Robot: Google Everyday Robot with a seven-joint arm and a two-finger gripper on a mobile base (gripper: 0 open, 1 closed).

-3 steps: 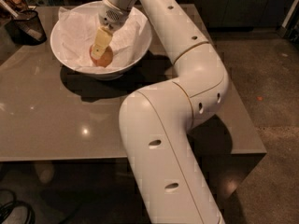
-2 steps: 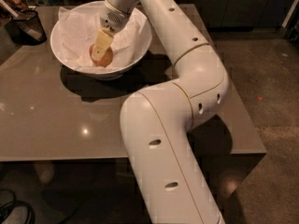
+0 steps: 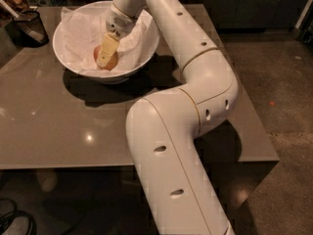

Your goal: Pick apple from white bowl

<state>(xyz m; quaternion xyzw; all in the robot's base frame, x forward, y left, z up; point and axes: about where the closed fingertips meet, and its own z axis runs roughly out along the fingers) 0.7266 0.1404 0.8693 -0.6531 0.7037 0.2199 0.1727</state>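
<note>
Gripper (image 3: 105,53) down inside white bowl (image 3: 146,48), over apple (image 3: 113,62); grip cannot be told. Risk: smooth apple slips, rolls across crumpled paper (image 3: 80,38).

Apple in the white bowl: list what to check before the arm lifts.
1. Gripper at the apple, inside the bowl: ok.
2. Hold on apple secure: cannot tell.
3. Paper lining free of gripper: cannot tell.
4. Bowl upright on the table: ok.
5. Dark cup apart from bowl, away from the arm: ok.
</note>
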